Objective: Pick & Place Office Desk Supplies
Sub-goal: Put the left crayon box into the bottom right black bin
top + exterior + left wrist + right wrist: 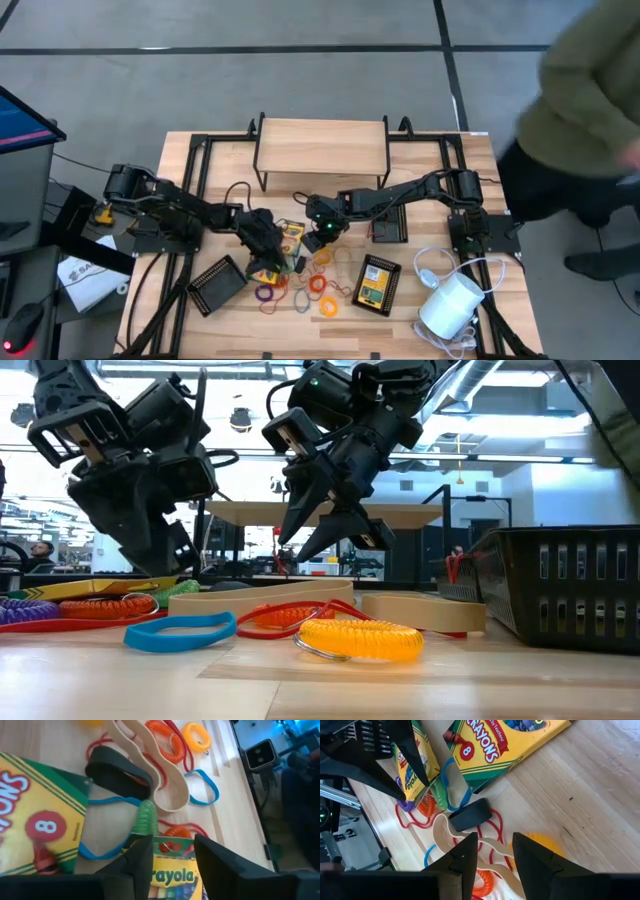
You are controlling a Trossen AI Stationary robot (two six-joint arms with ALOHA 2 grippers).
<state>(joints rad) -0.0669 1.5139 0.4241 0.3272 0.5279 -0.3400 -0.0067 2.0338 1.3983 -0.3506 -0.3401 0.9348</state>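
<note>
I am holding the left gripper [268, 262] low over the pile of supplies at mid-table; its jaws are standing apart, straddling a small crayon box [172, 872] that is lying flat on the wood beside a green coil [146, 817], not clamped on it. A second crayon box [37, 817] is lying just beside it.

The right gripper [322, 232] is hovering above the tan band [465, 845] and a black block [471, 814], jaws parted and holding nothing. Loose loops are lying all around: blue loop [180, 628], orange coil [358, 639], red cords. One more crayon box is already sitting in the tray [377, 285] on the right.

My judgement: the small box is at the release or re-grip stage. Next move calls for squaring the left jaws on its narrow sides, clear of the green coil, before closing.
</note>
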